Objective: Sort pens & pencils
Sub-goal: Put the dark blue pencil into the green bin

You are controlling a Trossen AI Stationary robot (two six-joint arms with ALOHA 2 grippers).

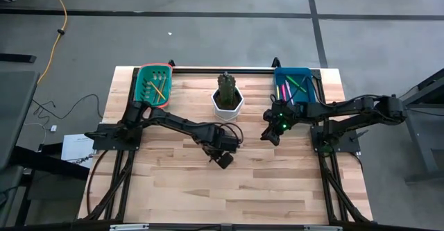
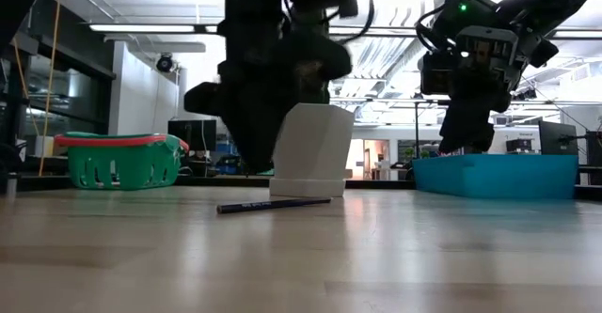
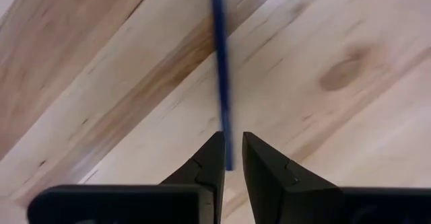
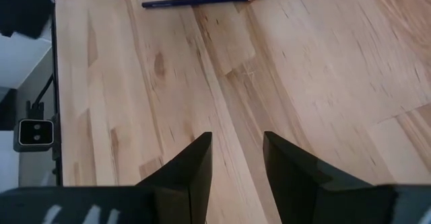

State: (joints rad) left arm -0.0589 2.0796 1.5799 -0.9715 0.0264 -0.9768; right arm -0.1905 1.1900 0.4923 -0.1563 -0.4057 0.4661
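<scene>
A dark blue pencil [image 2: 273, 204] lies flat on the wooden table in front of the white pot; it also shows in the right wrist view [image 4: 199, 0]. My left gripper [image 1: 223, 160] hangs above it, pointing down. Its fingers are narrowly open on either side of the pencil's [image 3: 221, 69] near end, and the low view shows the tips [image 2: 256, 167] clear of it. My right gripper [image 1: 269, 135] hovers open over bare table [image 4: 236, 150] beside the blue tray. Pink and green pens [image 1: 286, 92] lie in that tray. Yellow and orange pencils [image 1: 158, 87] lie in the green basket.
The green basket [image 1: 154, 84] stands at the far left corner. The blue tray [image 1: 295, 85] stands at the far right corner. Between them is a white pot [image 1: 227, 100] with a dark plant. Bare wood [image 1: 222, 196] stretches toward the near edge.
</scene>
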